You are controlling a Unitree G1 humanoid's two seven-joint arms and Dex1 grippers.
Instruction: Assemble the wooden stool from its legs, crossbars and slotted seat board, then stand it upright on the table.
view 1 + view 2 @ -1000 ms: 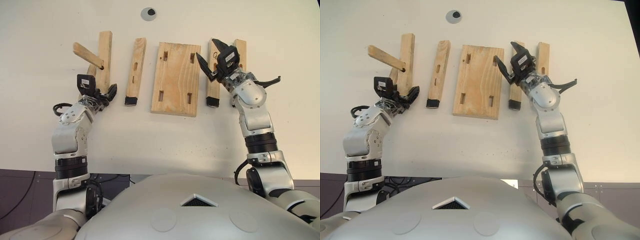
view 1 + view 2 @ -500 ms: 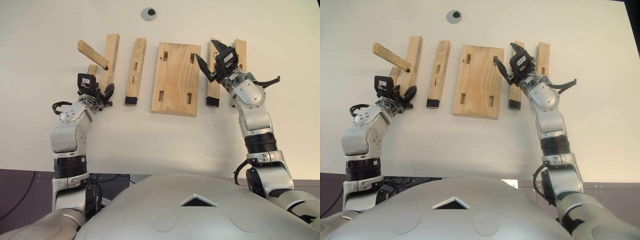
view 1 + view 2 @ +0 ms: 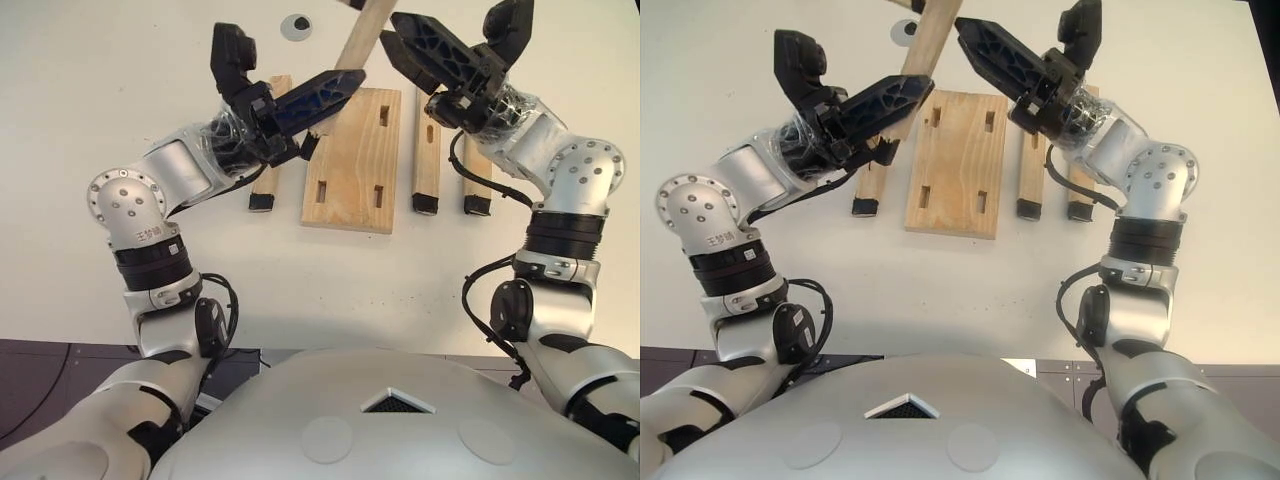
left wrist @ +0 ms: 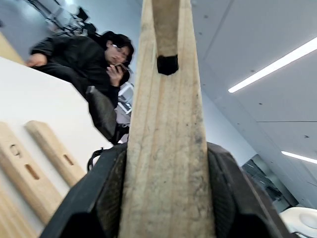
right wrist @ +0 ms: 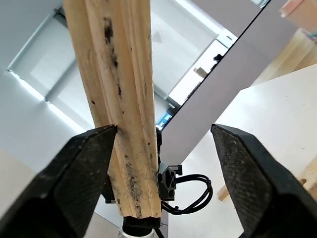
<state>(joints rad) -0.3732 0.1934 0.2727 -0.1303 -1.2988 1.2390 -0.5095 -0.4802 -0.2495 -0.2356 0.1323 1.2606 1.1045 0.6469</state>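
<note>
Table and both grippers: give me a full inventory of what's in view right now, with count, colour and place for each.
seat board: 1, pale wood with four slots, flat on the table's middle.
legs: 3, pale wood with black end caps, flat on the table; one left of the seat board, two right of it.
lifted leg: 1, pale wood, in the air over the seat board's far end.
crossbar: 1, pale wood, plugged into the lifted leg's hole.
disc: 1, grey with dark centre, on the table beyond the seat board.
table: 1, white.
left gripper: 1, black, shut on the lifted leg.
right gripper: 1, black, open, lifted leg just beyond its fingertips.
</note>
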